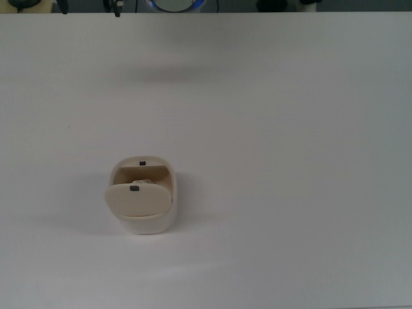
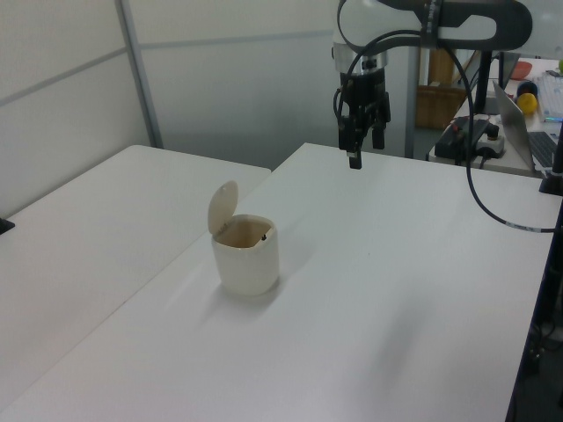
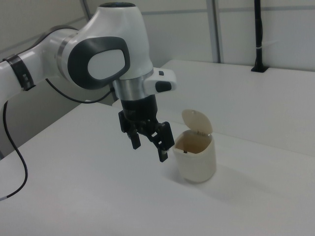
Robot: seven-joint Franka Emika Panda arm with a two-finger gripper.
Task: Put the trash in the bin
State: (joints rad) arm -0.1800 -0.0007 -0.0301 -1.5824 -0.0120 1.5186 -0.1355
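Bin: we see the bin (image 1: 143,205) standing upright on the white table (image 1: 290,161), its flap lid (image 1: 136,199) swung up and the mouth uncovered. In the left view the bin (image 2: 246,256) sits toward the left view's left of the table's middle; in the right view it (image 3: 196,156) stands just beside the gripper, to the right view's right.

Lid: in the left view the lid (image 2: 222,206) stands raised on the bin's side toward the left view's left; in the right view it (image 3: 197,121) rises at the bin's far rim.

Marks: we count two small dark marks in the top view, one on the bin's inner rim (image 1: 142,163) and one on the lid (image 1: 134,188).

Trash: in the top view we see a pale crumpled bit (image 1: 145,181) inside the bin's mouth, between the rim and the lid's edge. We cannot make it out in the other two views.

Gripper: we see the gripper (image 2: 354,151) hanging above the table, well apart from the bin, toward the table's far edge in the left view. In the right view the gripper (image 3: 149,141) points down with its two fingers spread wide and nothing between them. Only its fingertips show at the top edge of the top view.

Arm: the white-and-grey arm (image 3: 98,54) reaches in from the right view's left. A black cable (image 2: 479,211) hangs from it in the left view.

Table: we see a second white surface (image 2: 97,220) adjoining it on the left view's left.
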